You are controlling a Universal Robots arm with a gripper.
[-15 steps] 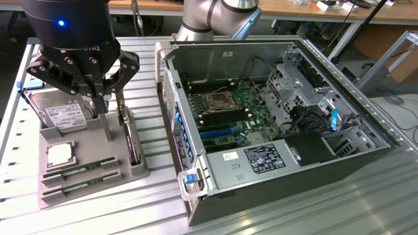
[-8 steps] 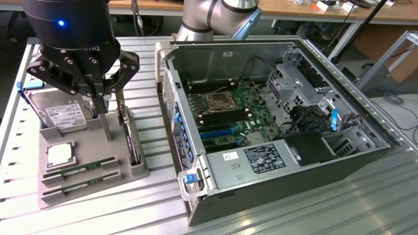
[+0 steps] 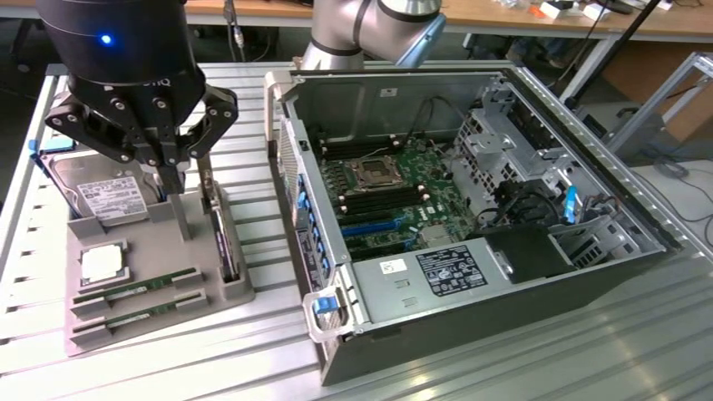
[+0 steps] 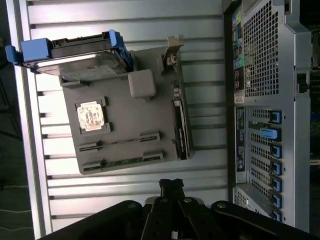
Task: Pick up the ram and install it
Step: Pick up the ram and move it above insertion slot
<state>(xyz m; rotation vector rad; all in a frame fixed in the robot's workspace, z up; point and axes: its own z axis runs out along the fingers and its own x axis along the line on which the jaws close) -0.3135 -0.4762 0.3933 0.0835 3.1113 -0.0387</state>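
Two thin green ram sticks stand on edge in slots at the near end of a grey holder tray. The wrist view shows one of them as a green strip in the tray's outer slot. My gripper hangs well above the tray, close to the exterior camera. Its black fingers are pressed together and hold nothing. In the wrist view the shut fingertips lie over the bare table slats just beside the tray's ram end. The open computer case with its motherboard stands at the exterior view's right.
The tray also carries a silver hard drive in a blue bracket, a processor chip and a dark expansion card on edge. The table is of ribbed aluminium slats. Desks and cables lie behind the case.
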